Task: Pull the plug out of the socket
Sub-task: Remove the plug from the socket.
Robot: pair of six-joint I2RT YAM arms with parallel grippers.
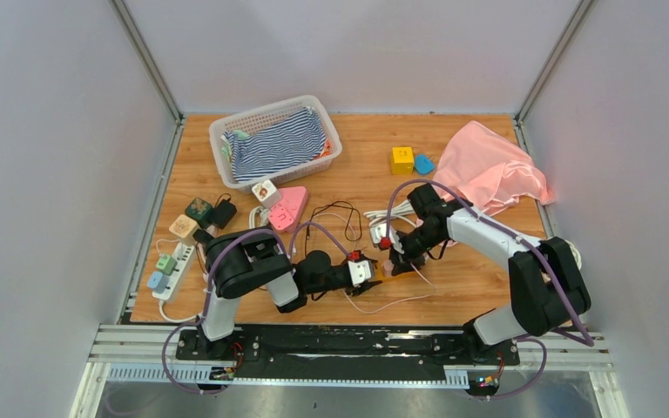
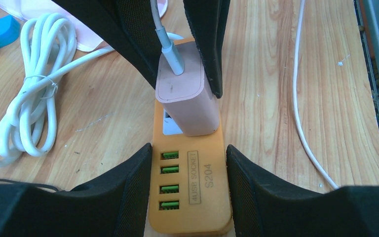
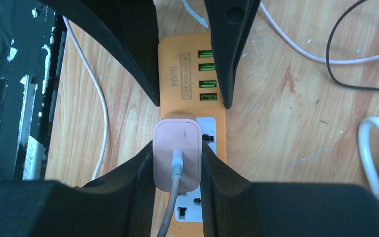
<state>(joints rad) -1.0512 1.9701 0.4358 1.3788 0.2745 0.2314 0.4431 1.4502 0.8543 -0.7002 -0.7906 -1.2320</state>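
The left fingers [image 2: 128, 187] are closed against the two long sides of the orange socket strip [image 2: 212, 197], pinning its USB end flat on the wooden surface [image 2: 286, 49]. Its four green ports lie between them. Just beyond their tips, the pink plug [image 3: 170, 140] sits in the mains outlet nearest those ports. The right fingers [image 3: 128, 197] are clamped on its two flat sides, with its grey cable [image 3: 170, 207] running out between them. The step in hand looks like the pull itself, since the plug is not yet out. To do it well, I judge the right fingers should draw straight along the pins, not sideways, while the left fingers press down so the strip neither lifts nor twists. A slight rocking may help if it sticks. A thin pale cord [image 2: 298, 113] lies on the surface outside the left fingers and is best left alone. The strip's label, between the left fingers, reads "4USB SOCKET" and beside it "S204". No brand shows on the plug.
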